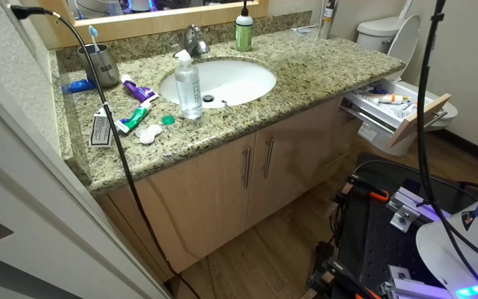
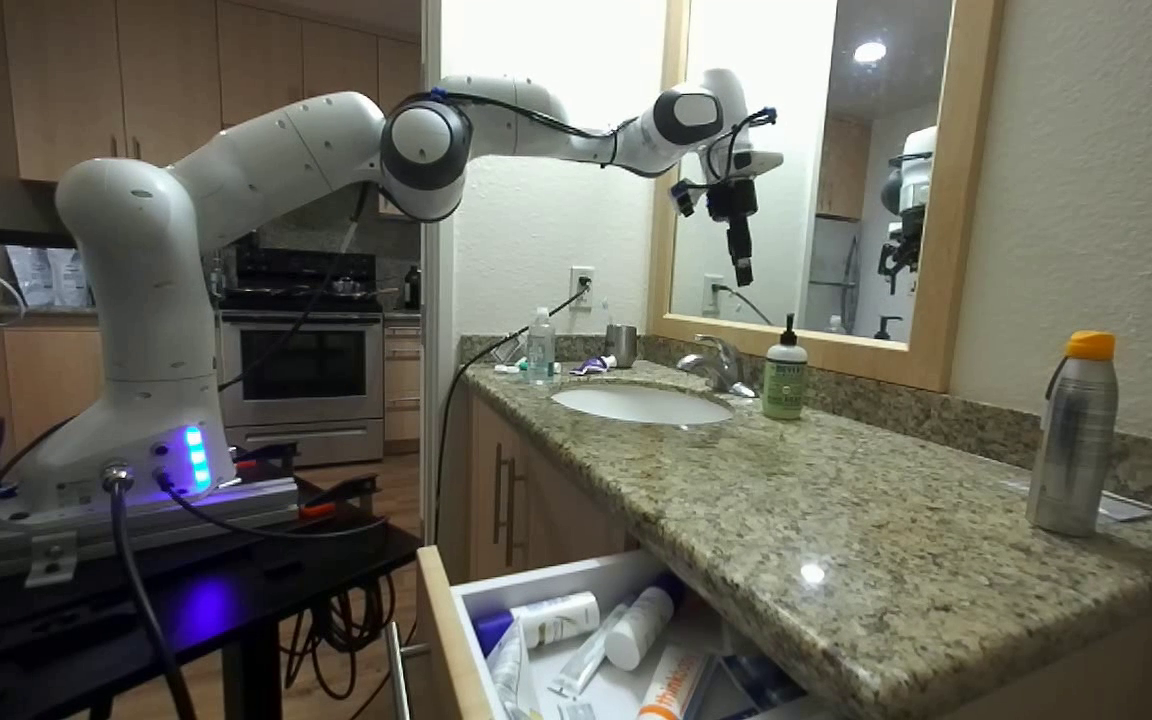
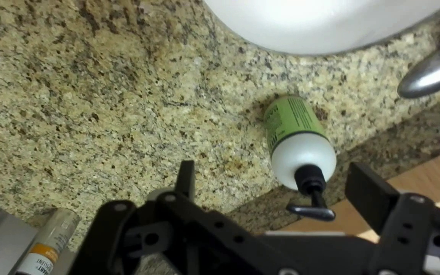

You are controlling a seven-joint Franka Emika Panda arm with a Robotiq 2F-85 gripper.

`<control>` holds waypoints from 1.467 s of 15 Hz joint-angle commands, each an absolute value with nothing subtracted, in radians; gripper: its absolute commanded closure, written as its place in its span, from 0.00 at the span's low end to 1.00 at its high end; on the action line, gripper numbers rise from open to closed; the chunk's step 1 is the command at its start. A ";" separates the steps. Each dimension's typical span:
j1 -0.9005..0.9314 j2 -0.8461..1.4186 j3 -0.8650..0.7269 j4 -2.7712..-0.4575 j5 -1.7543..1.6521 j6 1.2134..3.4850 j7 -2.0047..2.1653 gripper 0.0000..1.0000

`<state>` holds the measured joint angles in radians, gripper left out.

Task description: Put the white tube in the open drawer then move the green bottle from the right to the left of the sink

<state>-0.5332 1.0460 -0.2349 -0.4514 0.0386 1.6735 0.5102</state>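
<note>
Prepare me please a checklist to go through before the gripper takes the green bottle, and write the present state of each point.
1. Gripper open and holding nothing: ok; its jaws stand apart.
2. Green bottle upright: ok; it stands on the counter, apart from the faucet.
3. Fingers down around the green bottle: not ok; they hang higher than its pump.
4. Space left of the sink uncluttered: not ok; clear bottle, purple tube and green tube are there.
5. Tube step finished: cannot tell; a slim white tube lies in the open drawer, perhaps the wanted one.
</note>
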 commanded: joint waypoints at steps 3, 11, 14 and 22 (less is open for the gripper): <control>-0.536 1.112 -0.241 -0.362 -0.048 1.531 0.300 0.00; -0.467 1.093 -0.259 -0.394 -0.115 1.629 0.538 0.00; -0.469 1.105 -0.254 -0.376 -0.118 1.655 0.505 0.00; -0.524 1.120 -0.159 -0.360 -0.057 1.599 0.121 0.00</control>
